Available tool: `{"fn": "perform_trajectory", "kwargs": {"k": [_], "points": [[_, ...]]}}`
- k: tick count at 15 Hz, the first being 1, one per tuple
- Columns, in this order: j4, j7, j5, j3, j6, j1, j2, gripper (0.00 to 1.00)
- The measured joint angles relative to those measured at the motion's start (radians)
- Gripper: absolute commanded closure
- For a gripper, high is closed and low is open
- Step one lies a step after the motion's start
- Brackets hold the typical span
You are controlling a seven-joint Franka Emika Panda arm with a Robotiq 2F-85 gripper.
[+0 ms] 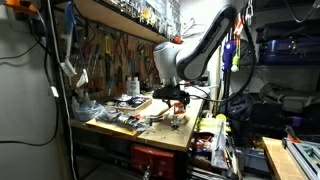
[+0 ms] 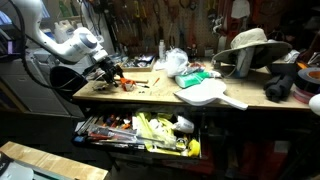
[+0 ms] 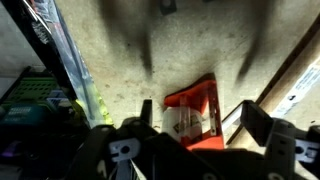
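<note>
Clutter crowds the bench [image 2: 95, 97] in both exterior views. In an exterior view, from the left, the arm [image 2: 60, 45] reaches in over the bench's near end. The gripper [image 2: 108, 70] hangs low there, with an orange tool [image 2: 124, 81] lying just beside it among small parts. Further along sit a white bag [image 2: 176, 60], a green pack [image 2: 203, 74], a pale paddle [image 2: 212, 95] and a hat [image 2: 252, 44], all well apart from the gripper. Under the top a drawer [image 2: 140, 130] stands open, full of odds and ends. In an exterior view from the bench's end, a wall rack [image 1: 105, 50] hangs at left, and the gripper [image 1: 172, 97] is low over the littered top.

The wrist view shows a green crate [image 3: 22, 95] at far left and a clear strip [image 3: 62, 45] next to it. Then comes the gripper [image 3: 198, 115], its fingers [image 3: 146, 112] spread wide and gripping nothing. The orange tool [image 3: 195, 105] lies flat on the bench between them, nearer the left-hand finger in the picture. Neither finger touches it. A pale rail [image 3: 295, 75] runs just past the right-hand finger, close enough to crowd that side.
</note>
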Motion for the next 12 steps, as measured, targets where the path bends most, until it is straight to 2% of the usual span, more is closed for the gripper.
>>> {"fn": "perform_trajectory", "kwargs": {"k": [5,8,12], "points": [[0.018,0.000,-0.012,-0.012,0.000,0.019,0.012,0.81],[0.021,0.000,-0.012,-0.013,0.000,0.025,0.011,0.99],[0.021,-0.001,-0.012,-0.012,0.000,0.032,0.008,0.97]]}}
